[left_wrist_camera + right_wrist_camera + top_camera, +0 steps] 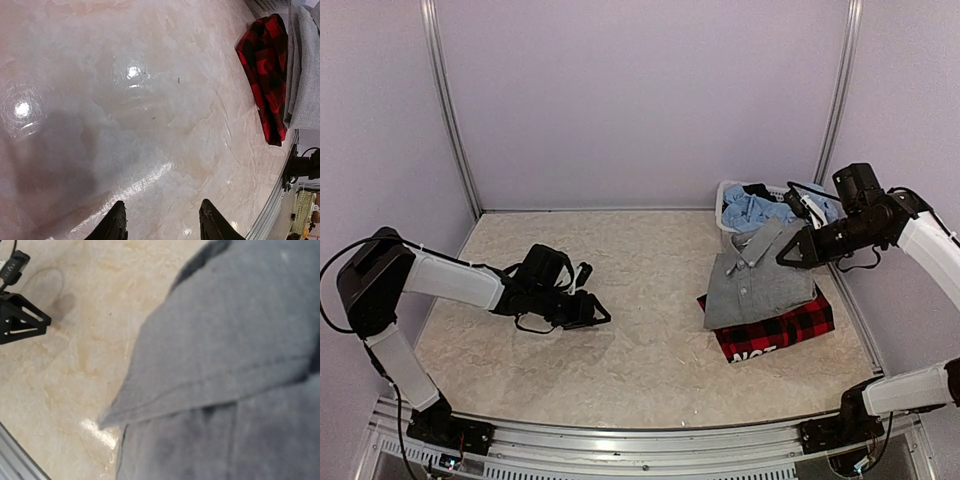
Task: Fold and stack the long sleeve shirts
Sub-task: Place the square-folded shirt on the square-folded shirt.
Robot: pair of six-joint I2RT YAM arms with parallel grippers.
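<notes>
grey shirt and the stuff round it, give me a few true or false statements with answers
1. The grey shirt is held up over the plaid shirt. True.
2. The left pincer grips a sleeve. False: it is open over bare table, holding nothing.
3. A basket with blue clothes sits behind the shirts. True.
4. The plaid shirt is in the basket. False: it lies on the table under the grey shirt.
5. The right pincer is at the grey shirt's collar end. True.
</notes>
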